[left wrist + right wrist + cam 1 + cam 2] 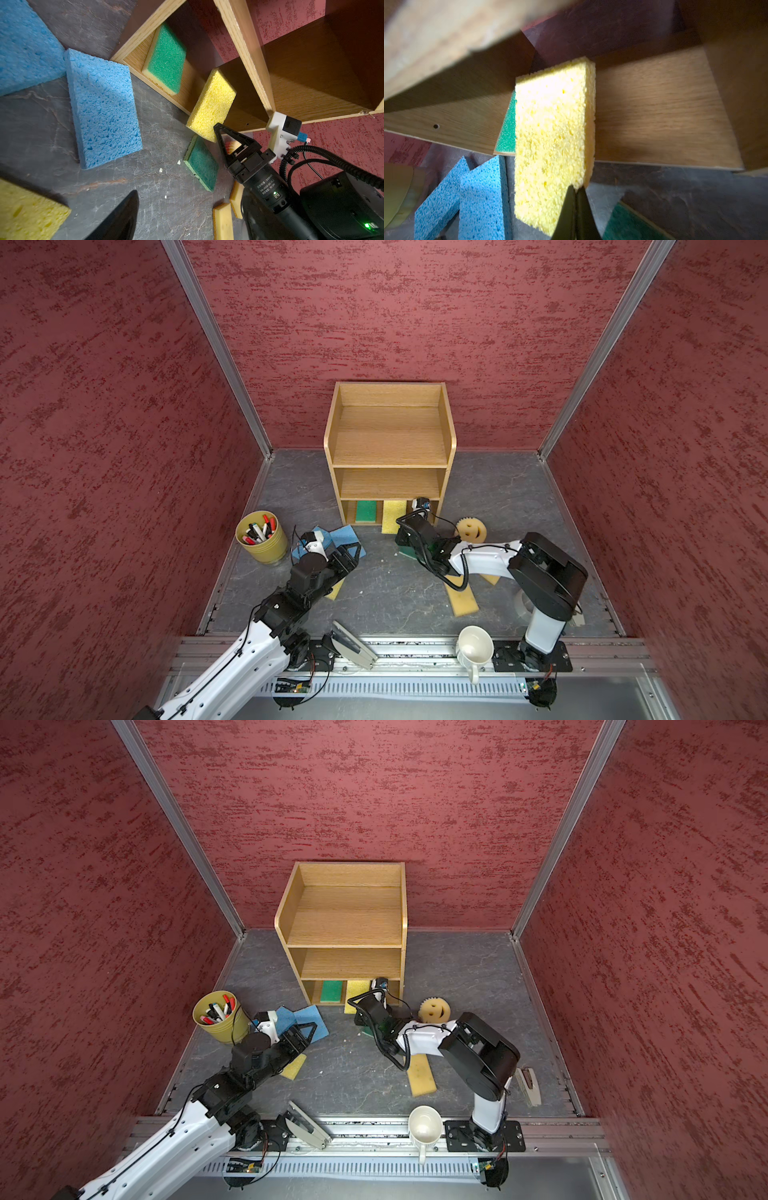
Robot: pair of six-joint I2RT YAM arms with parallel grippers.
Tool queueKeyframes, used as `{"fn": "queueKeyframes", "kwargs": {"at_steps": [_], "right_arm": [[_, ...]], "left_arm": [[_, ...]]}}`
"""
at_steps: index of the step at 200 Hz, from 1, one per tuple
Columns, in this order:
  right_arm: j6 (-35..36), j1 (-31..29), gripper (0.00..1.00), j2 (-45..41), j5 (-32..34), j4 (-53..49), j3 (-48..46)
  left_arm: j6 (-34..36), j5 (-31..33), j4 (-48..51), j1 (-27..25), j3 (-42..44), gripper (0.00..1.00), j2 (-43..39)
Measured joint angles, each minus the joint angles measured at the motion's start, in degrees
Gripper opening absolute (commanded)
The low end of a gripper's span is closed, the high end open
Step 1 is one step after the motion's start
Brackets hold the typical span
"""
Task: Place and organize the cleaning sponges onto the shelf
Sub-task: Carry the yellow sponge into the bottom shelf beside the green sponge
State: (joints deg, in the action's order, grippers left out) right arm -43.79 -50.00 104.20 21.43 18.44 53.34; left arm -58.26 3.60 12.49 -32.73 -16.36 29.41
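Looking down, you see the shelf standing a little in front of the back wall. Your right gripper is clenched on nothing, its tips at the near edge of a yellow sponge. That sponge lies mostly inside the bottom tier with its near end sticking out, beside a green sponge that sits fully inside. Your left gripper stands released and empty by two blue sponges on the floor. The round smiley sponge lies just right of the shelf. The label on your right wrist motor reads DAMIAO and DC24V.
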Motion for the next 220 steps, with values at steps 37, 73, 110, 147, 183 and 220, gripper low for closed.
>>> {"fn": "queueKeyframes", "kwargs": {"at_steps": [37, 73, 110, 147, 183, 220], "right_arm": [[-0.3, -0.3, 0.0, 2.7, 2.7, 1.5, 1.8], [-0.1, -0.5, 0.0, 5.5, 5.0, 1.5, 4.5], [0.0, -0.5, 0.13, 8.0, 7.0, 1.2, 7.4], [0.0, -0.4, 0.17, 8.5, 7.5, 0.9, 7.8], [-0.2, -0.2, 0.2, 8.4, 7.5, 0.9, 7.2], [-0.4, 0.7, 0.19, 4.5, 6.5, 0.6, 2.1]], "left_arm": [[0.0, 0.0, 0.2, 0.2, 0.8, 0.79, -0.1], [0.0, -0.1, 0.3, 0.7, 1.0, 0.79, -0.1], [0.0, -0.1, 0.4, 1.0, 1.0, 0.79, -0.1], [-0.4, -0.3, 0.3, 1.0, 1.0, 0.79, -0.1], [-0.4, -0.3, 0.4, 1.0, 1.0, 0.79, -0.1], [-0.4, -0.3, 0.4, 1.1, 1.0, 0.8, 0.0]]}}
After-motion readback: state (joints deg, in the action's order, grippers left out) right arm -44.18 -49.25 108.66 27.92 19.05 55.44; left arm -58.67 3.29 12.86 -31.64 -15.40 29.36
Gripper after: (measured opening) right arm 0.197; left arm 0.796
